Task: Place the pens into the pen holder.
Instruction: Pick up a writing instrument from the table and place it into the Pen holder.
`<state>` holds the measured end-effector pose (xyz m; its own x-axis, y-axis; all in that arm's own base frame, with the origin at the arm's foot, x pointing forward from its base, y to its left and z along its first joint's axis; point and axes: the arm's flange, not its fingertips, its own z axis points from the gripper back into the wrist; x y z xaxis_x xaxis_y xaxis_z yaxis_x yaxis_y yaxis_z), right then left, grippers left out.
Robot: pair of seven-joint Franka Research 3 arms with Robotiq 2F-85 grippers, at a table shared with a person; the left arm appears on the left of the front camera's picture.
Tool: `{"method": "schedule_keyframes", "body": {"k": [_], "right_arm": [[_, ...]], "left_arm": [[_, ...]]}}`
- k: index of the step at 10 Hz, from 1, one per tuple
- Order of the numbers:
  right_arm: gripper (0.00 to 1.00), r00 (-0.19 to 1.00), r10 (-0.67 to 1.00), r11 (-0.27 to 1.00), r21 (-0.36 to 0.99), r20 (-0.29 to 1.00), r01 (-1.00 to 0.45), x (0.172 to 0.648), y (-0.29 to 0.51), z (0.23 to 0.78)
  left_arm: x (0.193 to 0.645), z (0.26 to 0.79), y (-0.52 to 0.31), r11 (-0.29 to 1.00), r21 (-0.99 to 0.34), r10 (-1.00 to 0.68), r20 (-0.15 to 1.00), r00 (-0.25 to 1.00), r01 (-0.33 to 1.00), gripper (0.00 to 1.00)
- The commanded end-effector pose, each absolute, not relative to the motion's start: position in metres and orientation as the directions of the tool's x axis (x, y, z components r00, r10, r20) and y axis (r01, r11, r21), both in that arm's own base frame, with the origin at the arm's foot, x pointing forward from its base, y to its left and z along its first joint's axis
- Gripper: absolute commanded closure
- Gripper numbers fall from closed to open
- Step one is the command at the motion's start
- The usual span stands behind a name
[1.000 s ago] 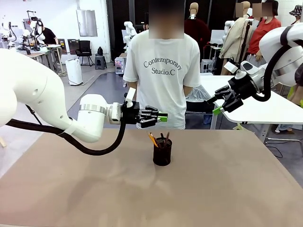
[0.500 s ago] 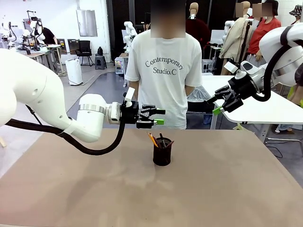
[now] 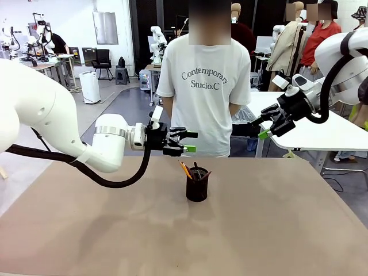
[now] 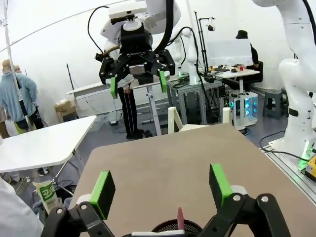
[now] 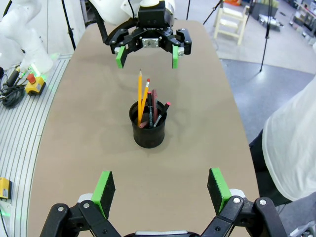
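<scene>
The pen holder [image 3: 197, 185], a small black mesh cup, stands upright at the table's middle. The pens [image 3: 192, 171] stick out of it: two yellow pencils, reddish-brown pens and black pens. My left gripper [image 3: 190, 142] hovers open and empty just above and left of the cup. In the left wrist view its green pads [image 4: 102, 192] flank the holder's rim [image 4: 177, 228] and a pink-red pen tip [image 4: 180, 218]. My right gripper [image 3: 260, 127] hangs open, high at the right. The right wrist view looks down on the holder [image 5: 149, 129], the pens [image 5: 147, 103] and the left gripper [image 5: 146, 55].
A person [image 3: 204, 86] in a white T-shirt stands at the far edge, hands behind the back. The tan table [image 3: 86, 230] is bare around the holder. White tables and other people are farther back at the right.
My left gripper's jaws have spread from nearly shut to wide open and drawn back slightly to the left. The person shifted a little to the right. The right arm stayed put.
</scene>
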<state>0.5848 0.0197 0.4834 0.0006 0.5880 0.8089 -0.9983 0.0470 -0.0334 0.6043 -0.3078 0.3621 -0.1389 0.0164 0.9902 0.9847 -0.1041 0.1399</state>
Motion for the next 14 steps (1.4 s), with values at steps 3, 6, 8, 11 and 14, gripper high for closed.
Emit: {"method": "schedule_keyframes", "body": {"k": [3,6,8,11,14], "right_arm": [[0.0,-0.004,0.588,0.045,-0.037,0.809,-0.998,0.584,0.02,0.486],[0.0,-0.004,0.588,0.045,-0.037,0.809,-0.998,0.584,0.02,0.486],[0.0,-0.004,0.588,0.045,-0.037,0.809,-0.998,0.584,0.02,0.486],[0.0,-0.004,0.588,0.045,-0.037,0.809,-0.998,0.584,0.02,0.486],[0.0,-0.004,0.588,0.045,-0.037,0.809,-0.998,0.584,0.02,0.486]], "left_arm": [[0.603,0.362,-0.31,-0.116,0.152,0.029,0.988,-0.149,0.982,0.0],[0.603,0.361,-0.311,-0.109,0.139,0.019,0.99,-0.138,0.984,0.0],[0.588,0.372,-0.275,-0.142,0.031,-0.092,0.995,-0.044,0.989,0.0],[0.571,0.385,-0.238,-0.098,-0.074,-0.372,0.928,0.032,0.992,0.0],[0.555,0.407,-0.197,0.021,-0.066,-0.528,0.846,0.067,0.998,0.0]]}}
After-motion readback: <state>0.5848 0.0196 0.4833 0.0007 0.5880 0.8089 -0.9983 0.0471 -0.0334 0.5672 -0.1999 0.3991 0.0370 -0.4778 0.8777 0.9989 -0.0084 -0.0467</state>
